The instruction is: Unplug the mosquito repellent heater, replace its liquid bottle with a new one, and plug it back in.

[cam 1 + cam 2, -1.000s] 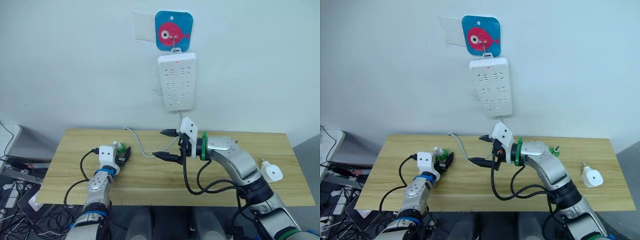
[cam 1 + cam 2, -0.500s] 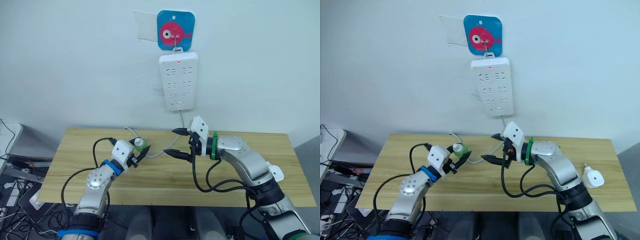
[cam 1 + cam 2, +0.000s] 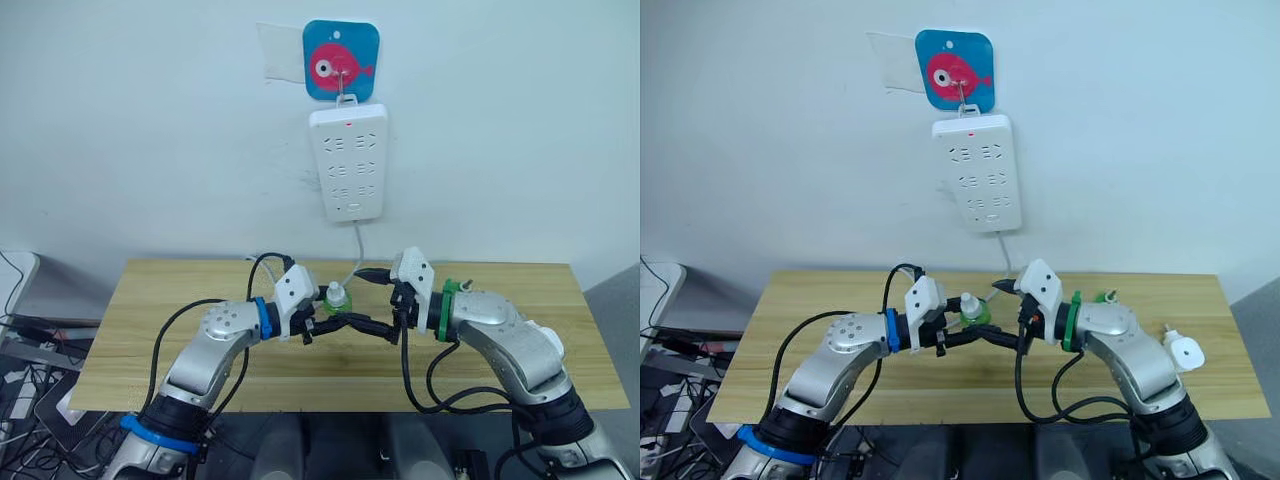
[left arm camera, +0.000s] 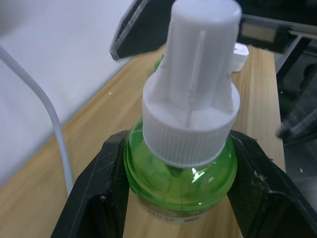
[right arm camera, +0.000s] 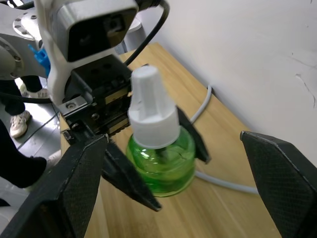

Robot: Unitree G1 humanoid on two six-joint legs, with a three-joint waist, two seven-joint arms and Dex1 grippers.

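The new one (image 3: 336, 298), a small green bottle with a white screw cap, is held upright over the middle of the table with my left gripper (image 4: 181, 191) shut on its green body. My right gripper (image 5: 173, 136) faces it from the right, open, with one finger (image 5: 74, 191) on each side of the bottle and apart from it. The mosquito repellent heater (image 3: 1183, 350), white and rounded, lies unplugged on the table at the far right. Its liquid bottle (image 3: 1104, 296), green with a bare wick, stands behind my right forearm.
A long white power strip (image 3: 346, 163) hangs on the wall under a blue fish hook (image 3: 340, 60). Its white cable (image 3: 352, 262) drops to the wooden table (image 3: 150, 340) and runs along the back edge (image 5: 208, 96).
My left arm has lifted the capped bottle from the table's left side and carried it to the middle. My right gripper has moved back a little to the right and now brackets it.
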